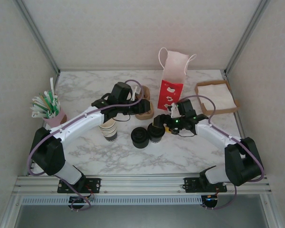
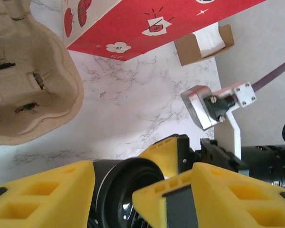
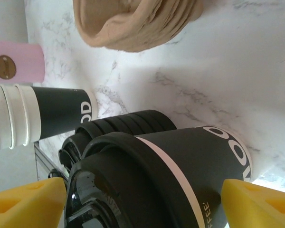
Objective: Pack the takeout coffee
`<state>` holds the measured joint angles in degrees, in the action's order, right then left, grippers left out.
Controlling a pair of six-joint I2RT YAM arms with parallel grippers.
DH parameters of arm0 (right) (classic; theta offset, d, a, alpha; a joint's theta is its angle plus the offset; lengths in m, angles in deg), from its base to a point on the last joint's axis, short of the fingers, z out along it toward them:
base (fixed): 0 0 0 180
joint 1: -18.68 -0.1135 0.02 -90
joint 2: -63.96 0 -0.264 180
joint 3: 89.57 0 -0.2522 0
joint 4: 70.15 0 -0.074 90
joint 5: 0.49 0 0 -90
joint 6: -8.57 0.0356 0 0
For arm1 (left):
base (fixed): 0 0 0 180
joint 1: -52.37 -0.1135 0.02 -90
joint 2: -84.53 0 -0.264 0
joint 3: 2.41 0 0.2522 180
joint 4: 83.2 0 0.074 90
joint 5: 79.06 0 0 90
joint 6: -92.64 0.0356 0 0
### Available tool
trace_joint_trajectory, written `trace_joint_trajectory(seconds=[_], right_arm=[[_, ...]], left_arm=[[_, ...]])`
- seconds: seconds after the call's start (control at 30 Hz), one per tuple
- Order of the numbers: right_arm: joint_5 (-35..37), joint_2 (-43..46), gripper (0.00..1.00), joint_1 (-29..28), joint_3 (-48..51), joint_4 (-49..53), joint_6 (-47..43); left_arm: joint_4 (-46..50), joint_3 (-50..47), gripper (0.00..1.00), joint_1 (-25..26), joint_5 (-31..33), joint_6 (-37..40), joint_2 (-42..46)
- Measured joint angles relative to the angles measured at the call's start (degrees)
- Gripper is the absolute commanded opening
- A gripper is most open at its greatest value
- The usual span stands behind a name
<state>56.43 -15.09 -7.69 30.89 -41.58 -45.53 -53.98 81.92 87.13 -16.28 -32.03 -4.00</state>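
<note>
From above, the marble tabletop carries the takeout coffee, a small dark paper cup with a round black plastic lid. It stands near the middle, just right of a stack of bare black lids. A stack of cream-rimmed lidless cups stands further left. The right claw is just beside the coffee. The left claw hangs over a brown moulded-pulp cup carrier, apart from the coffee. Behind them stands a red paper bag with white handles. A cardboard tray of napkins sits at the right and a pink cup of stirrers at the left.

In the left wrist view, the left claw's yellow fingers stand partly apart with nothing clamped between them. The coffee's black lid shows below the gap.

In the right wrist view, the right claw's yellow fingers are spread wide at the bottom corners with the coffee between them, its base on the tabletop. Whether either finger touches it cannot be made out.
</note>
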Motion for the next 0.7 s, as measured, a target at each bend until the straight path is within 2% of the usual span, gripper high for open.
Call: trace_joint_trajectory(seconds=[0.27, 0.47, 0.6, 0.7], right_arm=[[8.13, 9.09, 0.99, -0.94, -0.44, 10.36, -1.66], [12.17, 16.33, 0.99, -0.94, -5.22, 22.97, -5.33], [16.92, 21.79, 0.99, -0.94, -10.25, 31.87, -6.49], [22.51, 25.66, 0.99, -0.94, -13.73, 38.36, -6.03]], left_arm=[[0.85, 0.57, 0.69, -1.31, 0.04, -0.02, 0.0], [1.88, 3.58, 0.83, -1.66, 0.22, -0.13, 0.66], [3.17, 3.96, 0.97, -1.66, 0.22, -0.66, 4.04], [3.93, 3.91, 1.0, -1.66, 0.22, -0.9, 7.45]])
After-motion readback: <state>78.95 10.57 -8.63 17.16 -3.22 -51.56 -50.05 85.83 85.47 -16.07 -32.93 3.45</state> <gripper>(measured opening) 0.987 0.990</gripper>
